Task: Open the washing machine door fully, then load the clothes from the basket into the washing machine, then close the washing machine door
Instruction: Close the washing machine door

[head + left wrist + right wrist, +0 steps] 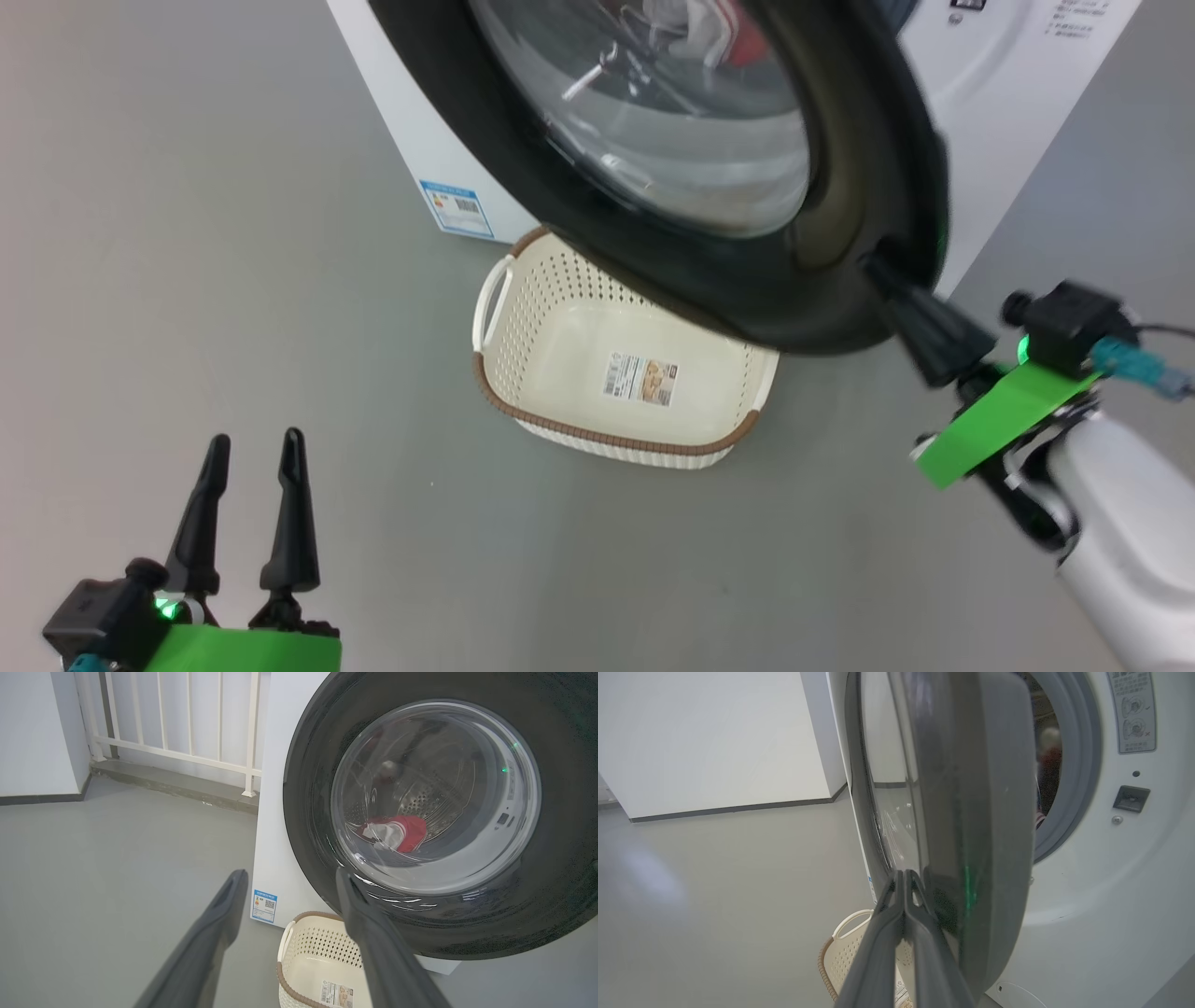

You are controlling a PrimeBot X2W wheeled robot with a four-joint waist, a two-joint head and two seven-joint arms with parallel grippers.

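The washing machine door (pixel 840 187) stands partly ajar from the white washing machine (pixel 990 140), its black outer face facing me. My right gripper (pixel 873 266) is shut, its fingertips (pixel 903 875) touching the door's (pixel 985 812) black outer face near the rim; nothing is between them. Red clothes (pixel 406 830) lie inside the drum, seen through the glass. The cream basket (pixel 607 434) sits on the floor under the door with only a sticker on its bottom. My left gripper (pixel 257 443) is open at the lower left, apart from everything, pointing toward the door (pixel 317 788).
Grey floor spreads left of and in front of the basket (pixel 317 952). A white railing (pixel 187 728) on a low step runs behind the machine's left side. A white wall corner (pixel 738 742) stands further off. The door latch socket (pixel 1131 798) sits right of the grey gasket (pixel 1083 765).
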